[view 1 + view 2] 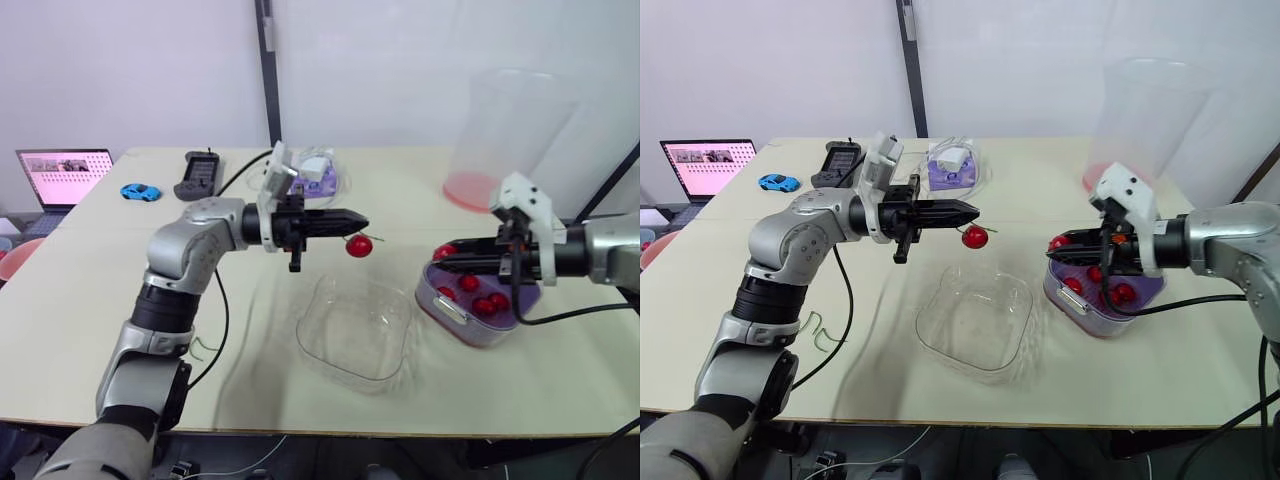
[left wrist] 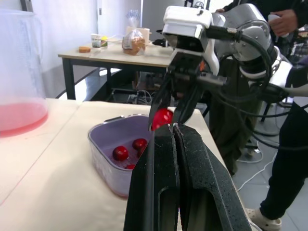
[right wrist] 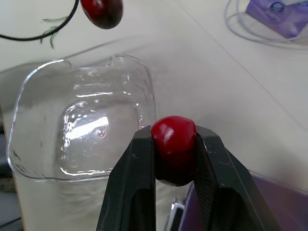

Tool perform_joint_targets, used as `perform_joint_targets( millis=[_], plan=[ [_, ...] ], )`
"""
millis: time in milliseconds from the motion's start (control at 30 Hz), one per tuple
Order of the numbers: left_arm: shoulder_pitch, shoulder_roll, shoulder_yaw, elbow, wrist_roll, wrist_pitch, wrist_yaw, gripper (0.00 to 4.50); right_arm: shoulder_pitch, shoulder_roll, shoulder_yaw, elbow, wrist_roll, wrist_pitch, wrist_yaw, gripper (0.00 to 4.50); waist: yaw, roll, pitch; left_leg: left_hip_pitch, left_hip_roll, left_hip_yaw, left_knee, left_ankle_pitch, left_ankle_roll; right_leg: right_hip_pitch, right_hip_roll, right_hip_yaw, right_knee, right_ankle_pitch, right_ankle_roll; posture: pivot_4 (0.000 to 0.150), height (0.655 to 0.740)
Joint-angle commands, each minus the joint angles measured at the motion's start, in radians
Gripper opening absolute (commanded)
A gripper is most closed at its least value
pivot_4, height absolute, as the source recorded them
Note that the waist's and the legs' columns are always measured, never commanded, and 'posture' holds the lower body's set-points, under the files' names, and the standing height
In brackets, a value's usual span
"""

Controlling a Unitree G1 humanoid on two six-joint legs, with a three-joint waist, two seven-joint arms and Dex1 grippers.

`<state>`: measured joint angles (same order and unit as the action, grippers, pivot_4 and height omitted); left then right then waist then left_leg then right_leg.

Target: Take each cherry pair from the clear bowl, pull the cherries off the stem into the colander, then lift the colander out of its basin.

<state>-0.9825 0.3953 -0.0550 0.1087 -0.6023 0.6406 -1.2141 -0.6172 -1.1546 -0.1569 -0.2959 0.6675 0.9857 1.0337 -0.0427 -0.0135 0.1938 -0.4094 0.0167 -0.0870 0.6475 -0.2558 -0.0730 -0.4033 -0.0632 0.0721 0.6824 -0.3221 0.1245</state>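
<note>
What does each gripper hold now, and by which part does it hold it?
The left gripper pinches the thin stem of a hanging round red cherry. The right gripper clamps a loose round red cherry by its sides.

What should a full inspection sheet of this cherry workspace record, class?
Surface: beige table.
Job's things: clear plastic bowl empty; purple plastic colander holds loose red cherries.
Clutter: open laptop, blue toy car, black controller, bagged purple box, tall clear cylinder.
Grippers: left gripper, jaws shut on stem of hanging red cherry; right gripper, jaws shut on round red cherry near colander's rim.
Cables: black cable beside left arm.
Surroundings: white wall, black pole.
</note>
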Motion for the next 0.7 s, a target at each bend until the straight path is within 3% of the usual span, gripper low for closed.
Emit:
perform_joint_targets(
  millis=[33, 133, 300, 500, 700],
  plan=[
    [0.001, 0.004, 0.033, -0.031, -0.021, -0.009, 0.017, 0.0, 0.012, -0.057, -0.026, 0.063, -0.07, -0.082, 0.021, 0.59, 0.001, 0.0, 0.0, 0.0, 0.0, 0.0, 0.0, 0.0, 0.0, 0.0, 0.0, 0.0, 0.0, 0.0, 0.0, 0.15, 0.7332],
    [0.012, -0.004, 0.04, -0.048, -0.028, -0.006, 0.038, 0.0, 0.042, -0.104, 0.073, 0.167, -0.219, -0.234, 0.045, 0.59, 0.0, 0.0, 0.0, 0.0, 0.0, 0.0, 0.0, 0.0, 0.0, 0.0, 0.0, 0.0, 0.0, 0.0, 0.0, 0.15, 0.7332],
    [0.038, -0.01, 0.046, -0.084, -0.043, 0.001, 0.072, 0.0, 0.011, -0.056, 0.213, 0.321, -0.351, -0.375, 0.096, 0.59, -0.005, 0.0, 0.0, 0.001, 0.0, 0.001, 0.0, 0.0, 0.0, 0.0, 0.0, 0.001, 0.0, 0.0, 0.0, 0.15, 0.7332],
    [0.064, -0.006, 0.049, -0.113, -0.049, 0.013, 0.096, 0.0, -0.031, 0.023, 0.269, 0.465, -0.423, -0.448, 0.13, 0.59, -0.002, 0.0, 0.0, 0.001, 0.0, 0.001, 0.0, 0.002, -0.003, 0.0, 0.0, 0.001, 0.0, 0.0, 0.0, 0.15, 0.7332],
    [0.06, -0.008, 0.047, -0.12, -0.057, 0.044, 0.127, 0.0, -0.033, 0.02, 0.257, 0.474, -0.436, -0.45, 0.174, 3.27, 0.0, 0.0, 0.0, 0.0, 0.0, 0.001, 0.0, 0.002, -0.003, 0.0, 0.0, 0.001, 0.0, 0.0, 0.0, 0.15, 0.7332]
  ],
)
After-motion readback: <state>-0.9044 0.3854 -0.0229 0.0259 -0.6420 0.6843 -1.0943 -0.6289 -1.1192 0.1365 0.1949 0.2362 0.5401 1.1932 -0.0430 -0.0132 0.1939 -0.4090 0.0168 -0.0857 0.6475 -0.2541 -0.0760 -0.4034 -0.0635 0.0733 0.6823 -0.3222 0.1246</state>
